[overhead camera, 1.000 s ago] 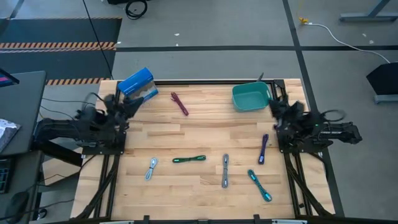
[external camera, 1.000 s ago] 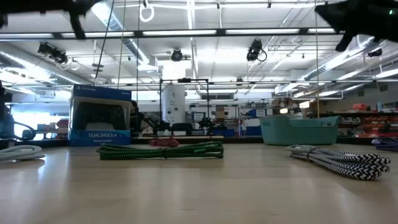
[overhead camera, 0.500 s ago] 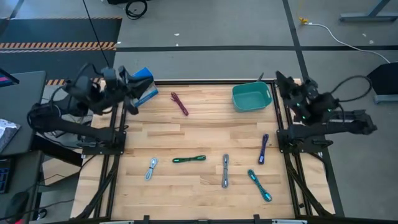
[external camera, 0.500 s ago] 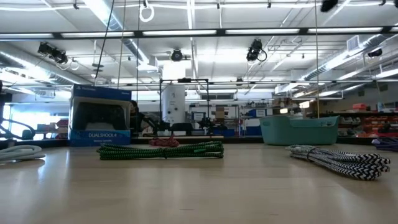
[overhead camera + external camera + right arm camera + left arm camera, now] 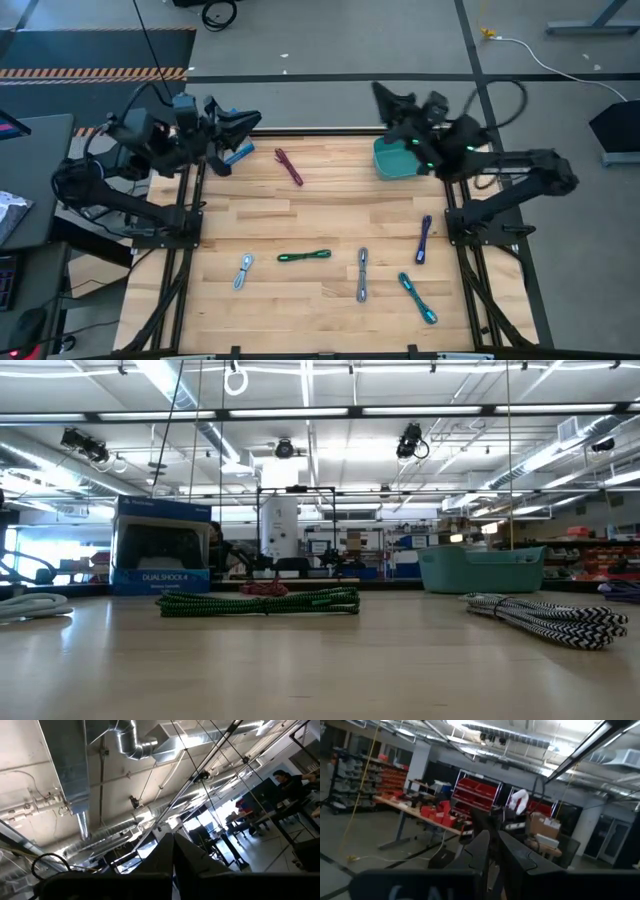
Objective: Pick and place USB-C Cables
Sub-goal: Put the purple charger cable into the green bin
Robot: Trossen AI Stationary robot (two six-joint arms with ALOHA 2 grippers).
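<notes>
Both arms are up high over the far end of the table (image 5: 330,220), nothing held. Left gripper (image 5: 246,120) sits over the far-left corner, right above the blue box (image 5: 238,153); in the left wrist view its fingers (image 5: 481,851) look pressed together w/ only a thin seam between them, aimed at the room, not the table. Right gripper (image 5: 383,95) hangs past the far edge, just beyond the teal bin (image 5: 403,160); the right wrist view points at ceiling ducts, fingers (image 5: 165,851) meeting in a tight line, so closed & empty.

Cables all lie loose on the wood, none touched. Maroon cable (image 5: 289,166) is at the far side, between box & bin, slanted. Purple cable (image 5: 424,239) is near the right edge, roughly mid-table, running near-to-far. Green cable (image 5: 304,256) lies crosswise at centre. Grey cable (image 5: 362,274) is just right of it, lengthwise. Teal cable (image 5: 417,298) is in the near-right area, angled. Silvery-blue cable (image 5: 243,270) is near-left, well apart from the rest.

Low view: no arm in shot. Green cable (image 5: 262,602) is in front w/ the maroon one (image 5: 264,589) peeking up behind it, blue box (image 5: 163,548) at left, teal bin (image 5: 482,569) at right, & a striped black-white cable (image 5: 545,618) closer in on the right; can't tell which of the cables that one is.
</notes>
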